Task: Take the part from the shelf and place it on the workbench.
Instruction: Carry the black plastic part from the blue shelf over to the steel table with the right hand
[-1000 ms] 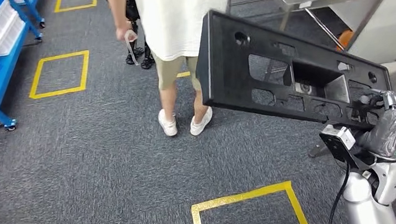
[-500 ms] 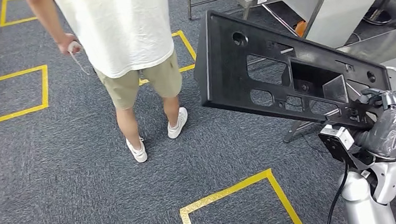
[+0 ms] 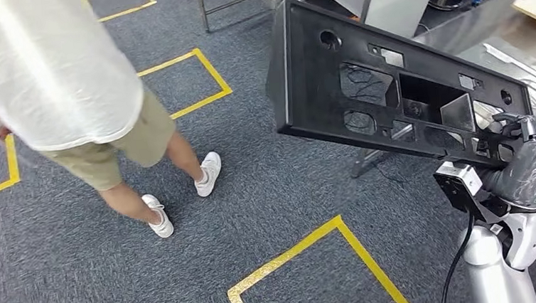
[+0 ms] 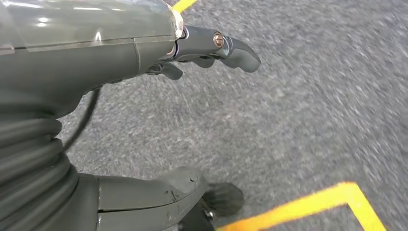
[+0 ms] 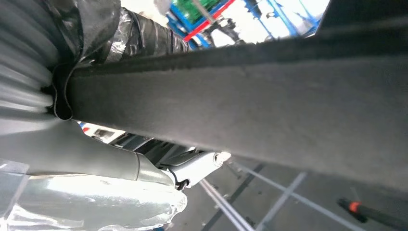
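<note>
**Black panel held aloft in right hand, over the carpet near a steel table**

The right hand [image 3: 530, 165] grips the black panel [image 3: 360, 81] at its lower right corner, fingers wrapped over the edge. The panel is long and flat, pierced with cut-outs and round holes, and stands on its long edge, tilted, its free end raised up and to the left. It touches nothing but the hand. In the right wrist view the panel's edge [image 5: 250, 101] runs across the frame, pressed against the hand's foil-wrapped cover [image 5: 91, 207].

The left hand [image 4: 144, 43] hangs above the carpet. It holds nothing; its fingers [image 4: 238, 48] are extended and slightly curled, and the thumb [image 4: 154, 192] stands well apart from them.

A person [image 3: 53, 81] in a white shirt, khaki shorts and white shoes stands on the grey carpet [image 3: 268, 194] to the left of the panel, back to the camera. Yellow tape squares [image 3: 315, 255] mark the floor. A steel table [image 3: 470, 30] lies behind the panel at upper right, with another metal table's legs [image 3: 205, 6] further back.
</note>
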`<state>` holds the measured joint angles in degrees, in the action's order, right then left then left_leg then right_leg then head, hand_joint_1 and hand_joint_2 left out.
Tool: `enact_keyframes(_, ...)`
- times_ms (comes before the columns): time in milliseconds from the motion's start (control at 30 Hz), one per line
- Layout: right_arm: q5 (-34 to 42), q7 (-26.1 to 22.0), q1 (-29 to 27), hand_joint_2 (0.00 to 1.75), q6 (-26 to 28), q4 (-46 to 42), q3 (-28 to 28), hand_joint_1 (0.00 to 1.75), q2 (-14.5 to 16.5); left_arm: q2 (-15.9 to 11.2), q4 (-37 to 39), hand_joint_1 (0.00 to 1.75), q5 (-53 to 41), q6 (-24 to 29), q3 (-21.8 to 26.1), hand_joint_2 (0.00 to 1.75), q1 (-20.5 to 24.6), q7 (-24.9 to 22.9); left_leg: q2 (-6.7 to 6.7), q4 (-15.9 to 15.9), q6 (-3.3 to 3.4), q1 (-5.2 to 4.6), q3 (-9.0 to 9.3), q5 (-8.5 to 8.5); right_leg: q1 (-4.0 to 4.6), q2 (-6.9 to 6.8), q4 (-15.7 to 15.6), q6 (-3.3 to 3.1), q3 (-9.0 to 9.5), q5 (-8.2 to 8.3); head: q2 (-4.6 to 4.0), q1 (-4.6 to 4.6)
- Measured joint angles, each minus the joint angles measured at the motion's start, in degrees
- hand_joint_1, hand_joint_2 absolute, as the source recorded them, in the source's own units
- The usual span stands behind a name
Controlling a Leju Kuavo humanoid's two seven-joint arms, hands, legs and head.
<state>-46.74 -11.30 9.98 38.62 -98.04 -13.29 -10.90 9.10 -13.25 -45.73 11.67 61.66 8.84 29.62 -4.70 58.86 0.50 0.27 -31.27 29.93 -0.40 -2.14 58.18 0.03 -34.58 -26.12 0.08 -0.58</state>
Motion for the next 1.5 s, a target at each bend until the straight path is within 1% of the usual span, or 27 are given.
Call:
enact_keyframes(67,-0.01,0.0,0.23,1.75,0.01,0.02,0.0,1.75,0.0,-0.01,0.0,0.0,0.06,-0.03,-0.01,1.75,0.01,0.03,2.9,5.38,-0.26,0.26,-2.33,3.08,-0.21,1.23,-0.28,-0.63,0.28,0.09,-0.01,0.01)
enact_keyframes(133,-0.01,0.0,0.29,1.75,0.01,0.06,0.0,1.75,0.04,-0.01,0.0,0.0,0.17,-0.06,0.0,1.75,-0.2,0.04,4.21,13.39,-0.29,0.33,-6.39,6.4,-0.11,2.57,-0.2,-0.96,0.3,0.0,-0.01,0.0)
enact_keyframes(200,-0.01,0.0,0.17,1.75,0.01,0.11,0.0,1.75,0.05,-0.04,0.0,0.0,0.26,-0.05,0.0,1.75,-0.4,0.03,4.39,16.43,-0.18,0.32,-8.51,6.08,0.02,4.13,0.04,-1.07,0.34,-0.13,0.0,-0.01)
enact_keyframes(267,0.03,0.0,0.08,1.75,0.01,0.15,0.0,1.75,0.05,-0.1,0.0,0.0,0.36,-0.04,-0.01,1.75,-0.43,0.05,5.05,10.83,0.23,0.32,-6.65,1.65,0.06,5.75,0.42,-1.0,0.44,-0.4,-0.01,-0.01)
enact_keyframes(333,0.18,0.0,0.02,1.75,0.01,0.15,0.0,1.75,0.05,-0.18,0.0,0.0,0.57,-0.02,-0.01,1.75,-0.39,0.13,7.57,3.4,0.7,0.45,-3.61,-1.6,0.0,7.15,0.87,-0.65,0.31,-0.7,-0.01,-0.01)
enact_keyframes(400,0.33,0.02,-0.11,1.75,0.02,0.14,0.0,1.75,0.05,-0.2,0.0,0.0,0.74,0.0,-0.01,1.75,-0.42,0.22,9.21,0.64,0.96,0.42,-2.4,-2.01,-0.23,8.31,1.05,0.0,-0.12,-0.7,0.0,-0.01)
enact_keyframes(467,0.4,0.04,-0.39,1.75,0.05,0.12,-0.04,1.75,0.0,-0.17,0.0,0.0,0.82,0.01,0.01,1.75,-0.41,0.25,8.36,0.2,1.31,0.29,-2.17,-2.25,-0.52,9.36,0.85,0.81,-0.43,-0.49,-0.01,0.01)
enact_keyframes(500,0.43,0.04,-0.58,1.75,0.07,0.11,-0.09,1.75,-0.07,-0.16,0.0,0.0,0.85,0.01,0.01,1.75,-0.37,0.25,7.77,-0.17,1.64,0.33,-1.95,-2.43,-0.54,8.88,1.0,1.18,-0.51,-0.64,-0.01,-0.02)
enact_keyframes(567,0.47,0.03,-0.69,1.75,0.12,0.09,-0.22,1.75,-0.32,-0.15,0.0,0.0,0.87,0.01,0.02,1.75,-0.3,0.27,6.44,-1.02,2.33,0.54,-1.42,-2.76,-0.4,5.81,3.63,1.81,-1.69,-2.34,-0.01,-0.08)
enact_keyframes(633,0.54,0.08,-0.79,1.75,0.14,0.08,-0.3,1.75,-0.46,-0.16,0.0,0.0,0.87,-0.02,0.02,1.75,-0.36,0.28,5.15,-1.29,2.67,0.47,-1.15,-2.75,-0.49,2.85,10.05,2.37,-4.83,-5.6,-0.01,-0.12)
enact_keyframes(700,0.67,0.14,-1.15,1.75,0.14,0.08,-0.31,1.75,-0.45,-0.15,0.0,0.0,0.87,-0.05,0.03,1.75,-0.51,0.25,3.76,-1.26,2.7,0.44,-1.09,-2.55,-0.77,2.34,15.94,2.8,-8.04,-7.43,-0.01,-0.11)
enact_keyframes(733,0.73,0.15,-1.39,1.75,0.14,0.08,-0.31,1.75,-0.45,-0.14,0.0,0.0,0.87,-0.07,0.03,1.75,-0.59,0.22,3.01,-1.24,2.65,0.44,-1.0,-2.4,-0.88,2.25,16.49,2.94,-8.49,-6.9,-0.01,-0.11)
enact_keyframes(767,0.76,0.16,-1.56,1.75,0.14,0.04,-0.31,1.75,-0.45,-0.1,0.0,0.0,0.87,-0.08,0.03,1.75,-0.64,0.2,2.33,-1.23,2.56,0.44,-0.85,-2.23,-0.95,2.05,14.56,3.0,-7.62,-5.29,-0.01,-0.11)
enact_keyframes(833,0.78,0.17,-1.75,1.75,0.14,-0.13,-0.34,1.75,-0.45,-0.04,0.0,0.0,0.83,-0.09,0.03,1.75,-0.64,0.19,1.16,-1.22,2.26,0.42,-0.34,-1.81,-0.89,0.58,6.46,2.8,-3.44,-1.07,-0.01,-0.11)
enact_keyframes(867,0.79,0.19,-1.77,1.75,0.14,-0.24,-0.36,1.75,-0.45,-0.03,0.0,0.0,0.81,-0.1,0.04,1.75,-0.63,0.19,0.77,-1.23,2.09,0.39,-0.11,-1.64,-0.75,-0.56,2.96,2.62,-1.62,0.11,-0.01,-0.11)
enact_keyframes(900,0.81,0.2,-1.78,1.75,0.14,-0.33,-0.37,1.75,-0.44,-0.03,0.0,0.0,0.79,-0.1,0.04,1.75,-0.61,0.19,0.41,-1.22,1.86,0.25,0.06,-1.47,-0.49,-1.59,0.76,2.32,-0.51,0.69,-0.01,-0.11)
enact_keyframes(967,0.88,0.23,-1.83,1.75,0.14,-0.46,-0.39,1.75,-0.43,-0.05,0.0,0.0,0.72,-0.1,0.04,1.75,-0.57,0.16,-0.3,-1.24,1.35,0.02,0.24,-1.22,-0.01,-2.0,0.09,1.7,-0.33,0.47,-0.01,-0.11)
enact_keyframes(1033,0.93,0.29,-2.04,1.75,0.14,-0.51,-0.46,1.75,-0.43,-0.06,0.0,0.0,0.65,-0.1,0.04,1.75,-0.52,0.13,-1.29,-1.33,0.68,-0.09,0.57,-0.9,0.08,-0.74,0.14,1.03,-0.45,0.5,-0.01,-0.1)
enact_keyframes(1100,0.92,0.32,-2.25,1.75,0.15,-0.57,-0.52,1.75,-0.4,-0.12,0.0,0.0,0.63,-0.08,0.04,1.75,-0.45,0.12,-0.08,-0.26,0.04,0.11,0.49,0.17,-0.19,0.48,-0.21,0.36,-0.22,0.62,-0.01,-0.09)
enact_keyframes(1167,0.9,0.33,-2.26,1.75,0.13,-0.65,-0.55,1.75,-0.3,-0.17,0.0,0.0,0.62,-0.05,0.04,1.75,-0.51,0.1,2.82,4.99,-0.29,0.38,-1.84,3.16,-0.35,1.55,-0.45,-0.35,-0.01,0.66,-0.01,-0.08)
enact_keyframes(1233,0.79,0.33,-2.28,1.75,0.03,-0.65,-0.55,1.75,-0.14,-0.19,0.0,0.0,0.58,-0.02,0.04,1.75,-0.76,0.04,4.13,12.85,-0.42,0.43,-5.86,6.41,-0.23,2.87,-0.4,-0.77,-0.01,0.58,-0.01,-0.07)
enact_keyframes(1267,0.69,0.33,-2.33,1.75,-0.05,-0.65,-0.55,1.75,-0.07,-0.21,0.0,0.0,0.53,0.01,0.04,1.75,-0.87,-0.01,4.3,15.42,-0.45,0.43,-7.31,6.92,-0.16,3.6,-0.31,-0.83,-0.01,0.55,-0.01,-0.07)
enact_keyframes(1300,0.56,0.33,-2.36,1.75,-0.15,-0.64,-0.55,1.75,-0.03,-0.23,0.0,0.0,0.45,0.03,0.04,1.75,-0.91,-0.05,4.38,15.75,-0.42,0.42,-7.76,6.16,-0.12,4.37,-0.17,-0.83,-0.01,0.5,-0.01,-0.07)
enact_keyframes(1367,0.33,0.33,-2.37,1.75,-0.32,-0.64,-0.55,1.75,0.04,-0.28,0.0,0.0,0.3,0.05,0.04,1.75,-0.86,-0.09,5.14,9.95,-0.09,0.43,-5.59,1.84,-0.12,5.92,0.29,-0.7,0.0,0.27,-0.01,-0.07)
enact_keyframes(1400,0.26,0.33,-2.38,1.75,-0.37,-0.64,-0.55,1.75,0.09,-0.32,0.0,0.0,0.25,0.04,0.04,1.75,-0.82,-0.09,6.3,6.11,0.19,0.47,-3.97,0.01,-0.09,6.62,0.56,-0.54,-0.07,0.12,-0.01,-0.08)
enact_keyframes(1433,0.24,0.35,-2.37,1.75,-0.38,-0.64,-0.55,1.75,0.13,-0.35,0.0,0.0,0.23,0.04,0.04,1.75,-0.79,-0.09,7.36,2.94,0.43,0.54,-2.61,-1.17,-0.05,7.29,0.87,-0.34,-0.23,-0.02,-0.01,-0.08)
enact_keyframes(1500,0.23,0.38,-2.61,1.75,-0.32,-0.66,-0.55,1.75,0.2,-0.37,0.0,0.0,0.16,0.01,0.03,1.75,-0.8,-0.09,8.46,0.73,0.8,0.51,-1.57,-1.31,-0.17,8.39,1.12,0.29,-0.63,0.0,-0.01,-0.08)
